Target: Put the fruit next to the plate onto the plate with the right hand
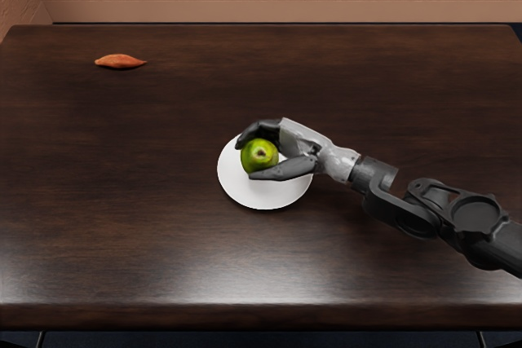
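Across the whole view, table: we see a dark brown polished wooden table [122, 226], with a tan wall behind it at 12 o'clock.
Right arm: a grey-and-black jointed arm [424, 205] comes in from the plate's 4 o'clock and reaches toward the table's middle.
Plate: a round flat white plate [273, 193] lies near the table's centre, and its 6 o'clock half is bare.
Right hand: the right hand [287, 151] sits over the plate's 1 o'clock edge. Its dark fingers [254, 129] curl over the fruit at 12 o'clock and the thumb [281, 170] closes in from 6 o'clock, so the fruit is clasped between them.
Fruit: a small round green apple [258, 156] is over the plate's 11 o'clock part. We cannot tell whether it rests on the plate or hangs just above it.
Far item: a flat orange-red pointed piece [120, 61] lies at the plate's 10 o'clock, well apart.
Left hand: we do not see it.
Handling: we judge the apple firm, light and smooth-skinned, and likely to roll once let go. A grasp across its widest girth suits it best, and it should be released low and toward the plate's centre.
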Robot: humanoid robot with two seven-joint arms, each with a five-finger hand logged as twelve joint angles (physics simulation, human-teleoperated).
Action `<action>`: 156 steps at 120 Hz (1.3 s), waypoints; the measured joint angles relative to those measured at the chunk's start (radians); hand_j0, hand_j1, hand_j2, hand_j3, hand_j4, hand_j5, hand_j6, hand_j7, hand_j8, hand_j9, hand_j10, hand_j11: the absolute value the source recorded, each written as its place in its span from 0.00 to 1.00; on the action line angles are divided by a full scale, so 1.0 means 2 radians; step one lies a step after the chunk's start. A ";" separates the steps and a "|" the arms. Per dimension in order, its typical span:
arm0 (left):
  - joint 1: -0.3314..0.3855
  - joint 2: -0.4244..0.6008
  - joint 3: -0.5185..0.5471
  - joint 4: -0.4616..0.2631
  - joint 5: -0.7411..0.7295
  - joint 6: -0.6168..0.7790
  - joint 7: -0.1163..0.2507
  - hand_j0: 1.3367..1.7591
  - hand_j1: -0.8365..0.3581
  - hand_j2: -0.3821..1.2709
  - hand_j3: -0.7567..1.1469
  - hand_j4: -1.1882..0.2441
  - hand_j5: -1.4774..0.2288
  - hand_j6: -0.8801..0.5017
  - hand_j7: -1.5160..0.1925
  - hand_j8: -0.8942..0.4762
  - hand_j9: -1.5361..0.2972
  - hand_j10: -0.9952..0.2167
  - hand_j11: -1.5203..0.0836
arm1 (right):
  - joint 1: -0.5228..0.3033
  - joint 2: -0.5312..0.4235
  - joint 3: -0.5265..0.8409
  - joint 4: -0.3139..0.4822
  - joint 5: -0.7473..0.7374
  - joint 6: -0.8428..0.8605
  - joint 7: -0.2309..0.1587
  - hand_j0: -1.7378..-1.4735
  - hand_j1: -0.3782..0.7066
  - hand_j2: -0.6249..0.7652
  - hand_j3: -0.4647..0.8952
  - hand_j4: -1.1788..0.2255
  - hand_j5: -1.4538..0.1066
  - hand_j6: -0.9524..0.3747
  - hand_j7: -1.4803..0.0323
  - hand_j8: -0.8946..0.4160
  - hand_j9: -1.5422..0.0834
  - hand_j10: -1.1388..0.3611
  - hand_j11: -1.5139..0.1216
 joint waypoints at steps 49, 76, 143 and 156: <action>0.000 0.000 0.000 0.000 0.000 0.000 0.000 0.76 0.99 0.23 0.40 0.83 0.87 0.64 0.89 0.65 0.84 0.82 0.95 | 0.000 0.000 0.004 -0.013 0.005 -0.001 -0.002 0.30 0.43 0.40 0.34 0.56 0.61 0.43 0.65 0.41 0.64 0.51 0.61; 0.000 0.000 0.000 0.000 0.000 0.000 0.000 0.76 0.99 0.23 0.40 0.83 0.87 0.64 0.89 0.65 0.84 0.82 0.95 | 0.004 0.015 0.004 -0.032 0.005 -0.001 -0.003 0.30 0.39 0.41 0.34 0.60 0.65 0.47 0.69 0.43 0.68 0.54 0.66; 0.000 0.000 0.000 0.000 0.000 0.000 0.000 0.76 0.99 0.23 0.40 0.83 0.87 0.64 0.89 0.65 0.84 0.82 0.95 | 0.008 -0.040 0.006 0.014 0.094 0.072 -0.056 0.30 0.12 0.44 0.34 0.78 0.86 0.65 0.91 0.62 0.88 0.70 0.86; 0.001 0.000 0.000 0.000 0.000 0.000 0.000 0.76 0.99 0.23 0.40 0.83 0.87 0.64 0.89 0.65 0.84 0.82 0.95 | 0.007 -0.083 0.005 0.051 0.133 0.096 -0.081 0.30 0.10 0.44 0.34 0.79 0.88 0.67 0.92 0.63 0.90 0.72 0.87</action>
